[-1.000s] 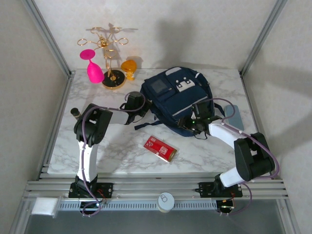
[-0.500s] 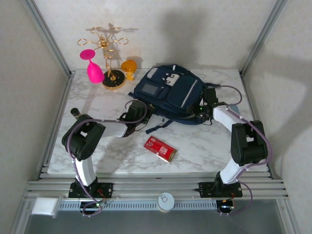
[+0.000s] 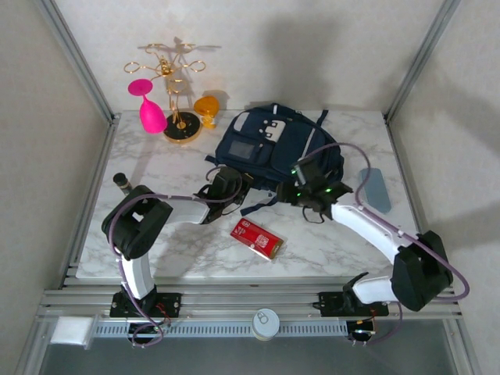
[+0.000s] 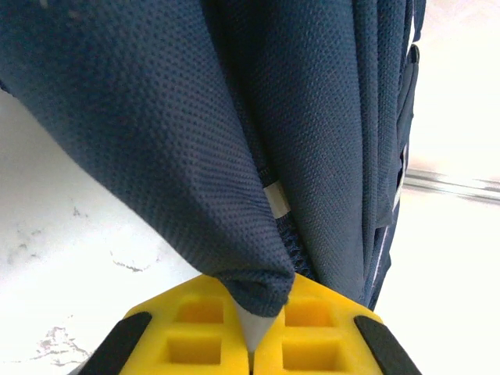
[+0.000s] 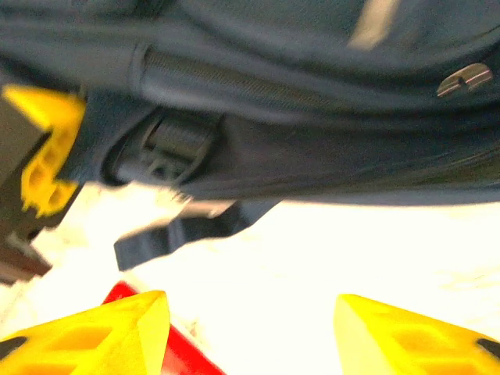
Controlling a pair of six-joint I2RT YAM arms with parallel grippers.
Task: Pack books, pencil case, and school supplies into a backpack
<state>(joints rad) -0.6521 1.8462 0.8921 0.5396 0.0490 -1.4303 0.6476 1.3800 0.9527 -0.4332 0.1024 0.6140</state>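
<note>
Backpack point(image 3: 273, 144) fabric pinched in left jaws; right jaws apart, empty; red box point(image 3: 256, 238) label unreadable.

The top camera looked down from behind the arm bases point(image 3: 144, 303), while each wrist camera peered past its yellow fingers point(image 4: 195, 336) at the backpack point(image 3: 273, 148) close ahead, shared by all.

**Item tally, as I count it**

I count one backpack point(image 3: 277, 148), one red box point(image 3: 256, 238), one grey-blue pencil case point(image 3: 374, 189), one gold rack point(image 3: 173, 74) and one black cylinder point(image 3: 123, 182). There are two glasses: a pink glass point(image 3: 150, 116) and an orange glass point(image 3: 206, 106).
</note>
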